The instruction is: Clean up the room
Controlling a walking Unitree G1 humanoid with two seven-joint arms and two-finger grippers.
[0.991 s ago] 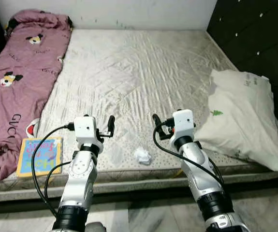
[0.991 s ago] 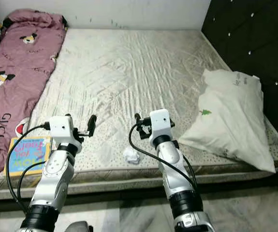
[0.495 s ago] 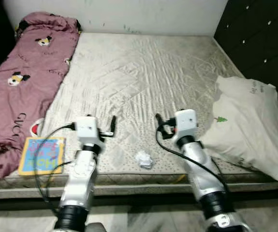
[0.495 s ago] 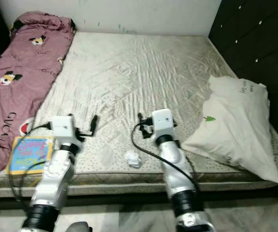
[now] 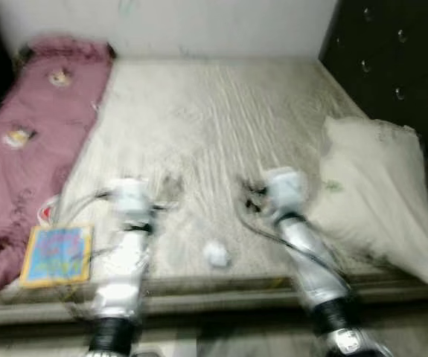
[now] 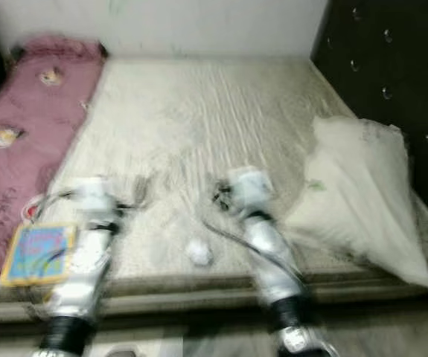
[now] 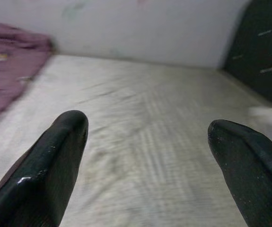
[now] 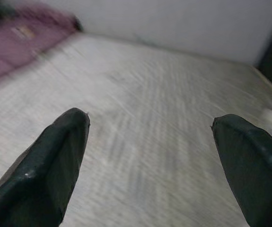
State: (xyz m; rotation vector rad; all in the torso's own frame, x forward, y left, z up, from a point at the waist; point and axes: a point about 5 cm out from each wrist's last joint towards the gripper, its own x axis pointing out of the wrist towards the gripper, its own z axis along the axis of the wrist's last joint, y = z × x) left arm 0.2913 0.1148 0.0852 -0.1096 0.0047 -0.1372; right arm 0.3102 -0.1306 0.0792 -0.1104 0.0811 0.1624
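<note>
A crumpled white paper ball lies near the front edge of the beige mattress, between my two arms. A blue and yellow book rests at the mattress's front left corner. My left gripper hovers over the mattress to the left of and beyond the ball. In the left wrist view its black fingers stand wide apart with nothing between them. My right gripper hovers to the right of the ball, open and empty, fingers spread over bare mattress. The picture is blurred.
A pink printed blanket lies along the left side of the bed. A white pillow sits at the right, against a black tufted headboard. A pale wall backs the bed; floor runs along the front.
The whole picture has shifted a little and turned blurry, so the camera is moving. Both arms are moving over the mattress. The ball and book lie where they were.
</note>
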